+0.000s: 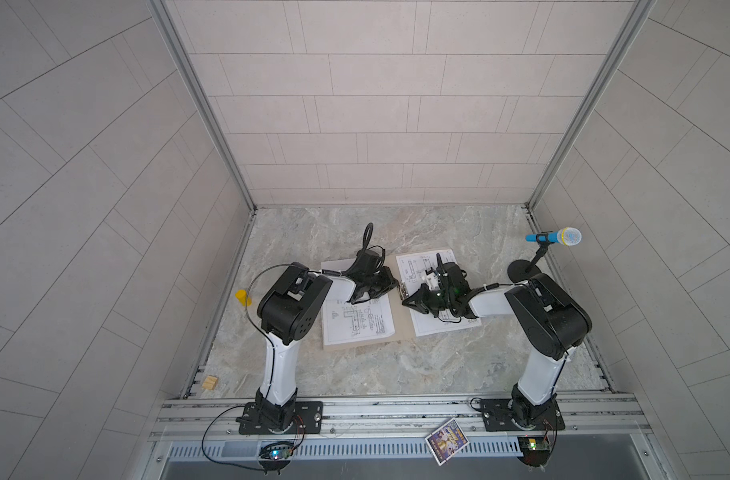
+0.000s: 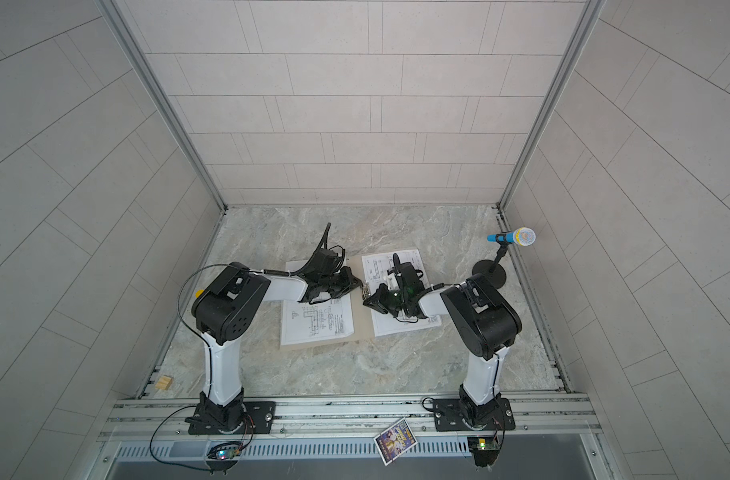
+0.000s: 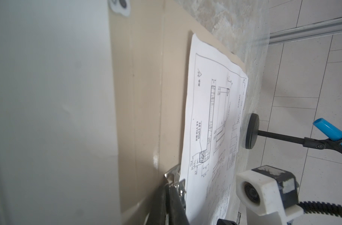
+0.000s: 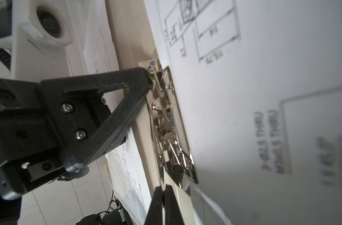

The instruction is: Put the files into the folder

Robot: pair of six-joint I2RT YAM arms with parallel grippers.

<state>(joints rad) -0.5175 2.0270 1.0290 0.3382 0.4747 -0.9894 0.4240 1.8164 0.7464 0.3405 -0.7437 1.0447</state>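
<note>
Left gripper (image 1: pixel 395 286): closed, with the fingers pressed together. The tips are at the far end of the metal clip (image 1: pixel 403 290) and touch its wire loop in the right wrist view. Whether they pinch it, I cannot tell.
Right gripper (image 1: pixel 405 302): closed too. Its fingertips (image 4: pixel 155 206) meet at the near end of the same clip, so the two grippers face each other over it.
Clip: it sits on the spine of the folder (image 1: pixel 401 326), between the two sheets.
Folder: it lies open and flat on the marble table (image 1: pixel 396 374), near the middle.
Files: one sheet (image 1: pixel 357 322) lies on the left flap, and a tan strip of the flap shows along its near edge. The other sheet (image 1: pixel 432 326) lies on the right flap, with its inner edge against the clip. Its outer edge reaches the flap's edge or goes over it.
Right side: the base of the microphone stand (image 1: pixel 523 270) is near the far right corner of that sheet, but apart from it.
Left side: a yellow object (image 1: pixel 242 296) is at the table's edge, well apart from the folder.
Open room: there is bare marble in front of the folder and behind it.
Front rail: the picture card (image 1: pixel 446 442) lies there, well apart from the folder.
</note>
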